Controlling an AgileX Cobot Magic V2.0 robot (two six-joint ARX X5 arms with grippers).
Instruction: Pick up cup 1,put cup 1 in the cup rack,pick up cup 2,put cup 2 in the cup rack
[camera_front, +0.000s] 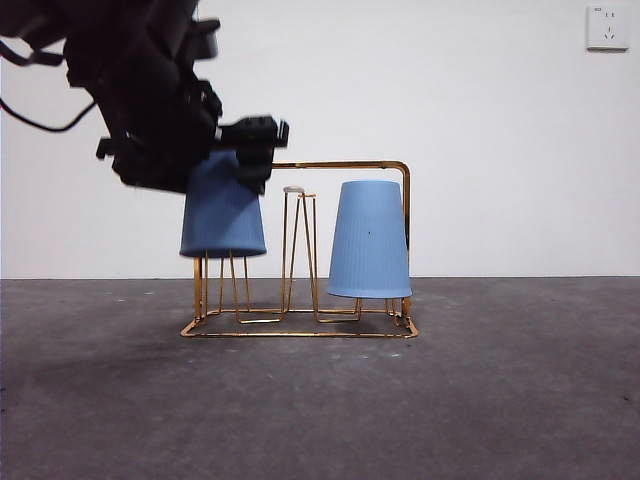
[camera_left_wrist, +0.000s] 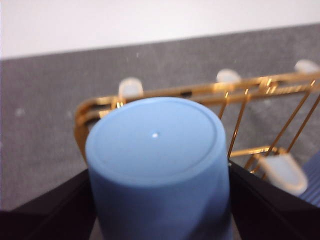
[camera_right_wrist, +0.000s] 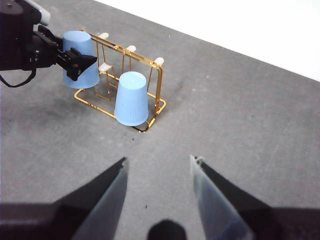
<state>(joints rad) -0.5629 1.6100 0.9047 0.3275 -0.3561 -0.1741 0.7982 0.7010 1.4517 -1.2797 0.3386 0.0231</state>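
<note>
- Gold thin-wire cup rack (camera_front: 345, 165) with rounded frame, hairpin pegs and rectangular base is the landmark.
- Left gripper (camera_front: 235, 150) clamps an upside-down light-blue plastic cup (camera_front: 222, 212) near its closed base. Cup sits over the rack's end peg, rim above the rack base, not seated yet.
- Second light-blue plastic cup (camera_front: 369, 240), also inverted, already sits at the rack's other end, rim near the base.
- Right gripper (camera_right_wrist: 157, 172) waits well away from the rack, jaws partly open, holding nothing.
- Risk: if the cup isn't centred on the peg, the rim could catch the wire and drag or tip the light rack.
- Risk: letting go this high could leave the cup dropping crooked or bouncing off.
- Risk: a jaw could snag the top frame bar on the way out.
- Held cup: smooth, tapered, flat base with a small centre dot, no handle; looks light, slippery.
</note>
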